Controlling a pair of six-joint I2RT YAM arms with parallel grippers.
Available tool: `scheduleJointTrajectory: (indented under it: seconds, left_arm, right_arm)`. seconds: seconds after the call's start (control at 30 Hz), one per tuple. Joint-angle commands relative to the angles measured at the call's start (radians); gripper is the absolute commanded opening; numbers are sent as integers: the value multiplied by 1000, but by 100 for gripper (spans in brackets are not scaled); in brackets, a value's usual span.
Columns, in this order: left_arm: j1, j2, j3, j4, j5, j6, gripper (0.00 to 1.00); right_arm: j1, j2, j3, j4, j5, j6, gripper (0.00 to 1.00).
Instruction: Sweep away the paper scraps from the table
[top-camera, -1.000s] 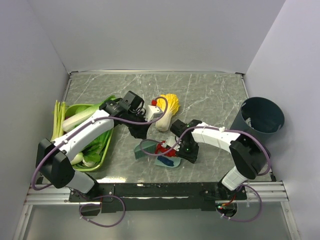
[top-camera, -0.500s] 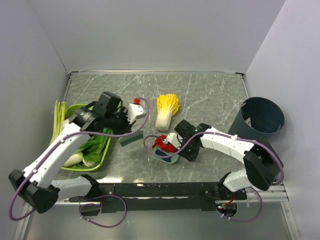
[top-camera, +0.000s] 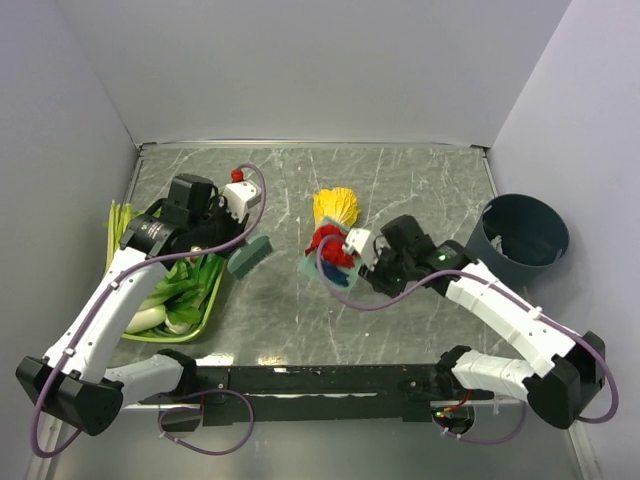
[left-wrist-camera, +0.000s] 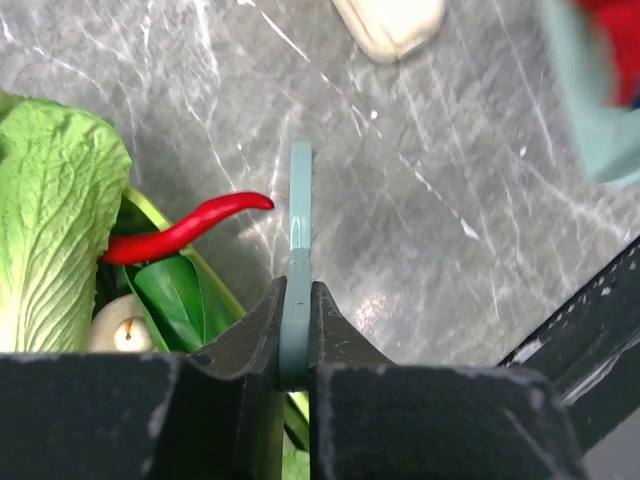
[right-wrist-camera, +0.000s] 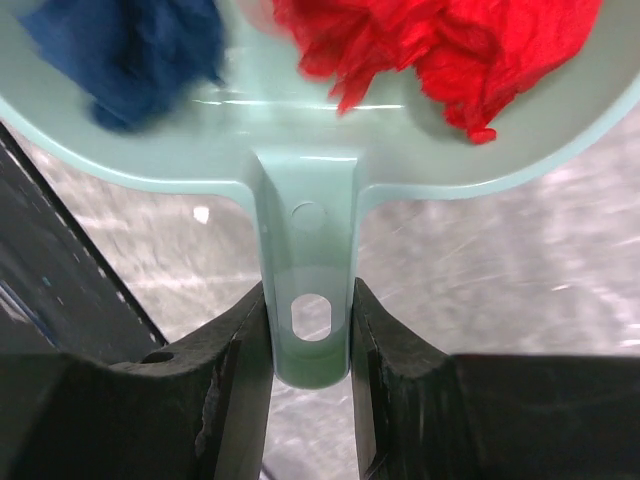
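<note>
1. Here, my left gripper (left-wrist-camera: 296, 330) was clamped on a thin brush (left-wrist-camera: 299, 230), which I saw edge-on with its bristles hard to make out.
2. My right gripper (right-wrist-camera: 310, 330) was clamped on the handle of a pale dustpan (right-wrist-camera: 305, 215).
3. Red and blue paper scraps (right-wrist-camera: 440, 50) lay in the pan, blurred and cut off by the frame.
4. From above, the pan sat just beside the cabbage (top-camera: 335, 205), partly hidden by my wrist. I could not tell whether it touched the table (top-camera: 420, 190).

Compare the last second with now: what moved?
The left end effector swung the brush left, away from the dustpan, towards the tray. The right end effector carried the dustpan with red and blue paper scraps towards the cabbage. Both grips, cabbage, tray, bin unchanged.
</note>
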Motion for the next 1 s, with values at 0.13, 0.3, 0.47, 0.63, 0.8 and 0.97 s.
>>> scheduleJointTrajectory:
  seconds: [0.13,0.3,0.47,0.63,0.8,0.97]
  left_arm:
    - [22,49,25,104,136,-71,1]
    - [22,110,65,166,195,-94,1]
    - [22,137,70,208,225,-92,1]
    - [22,143,56,248,253,-120,1]
    - [22,126,23,297,250,-123,1]
    - [22,132,6,346,273,-125,1]
  right_arm:
    - [-162,-60,248,38,-83,131,0]
    - [-196,-37,343,33,-115,168,0]
    - [-225,-53,374,1,-89,170,0]
    - [-262,-59,431,-56,-7,129,0]
    - [-315,-59,513,-126,29,134,0]
    - [-399,-49,656,-213,72,162,0]
